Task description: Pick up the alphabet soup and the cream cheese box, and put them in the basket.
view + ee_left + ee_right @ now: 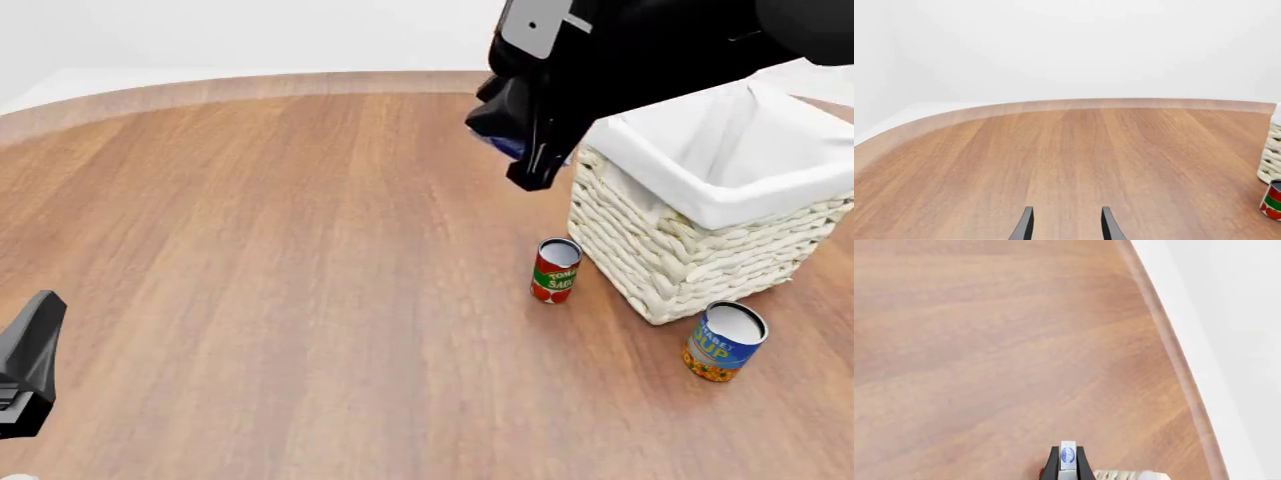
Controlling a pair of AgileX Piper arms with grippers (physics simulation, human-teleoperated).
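Observation:
The cream cheese box (1067,456) is pinched edge-on between the fingers of my right gripper (1067,467), which is shut on it. In the front view that gripper (518,150) hangs above the table just left of the basket (667,250), with a blue sliver of the box (503,146) showing. The alphabet soup (725,342) stands upright on the table at the basket's near corner. My left gripper (1066,227) is open and holds nothing; it sits low at the near left (30,360).
A red and green tomato sauce can (555,270) stands just left of the basket's front; it also appears in the left wrist view (1273,201) beside the basket's wall (1271,150). The wooden table's curved far edge (267,85) runs along the back.

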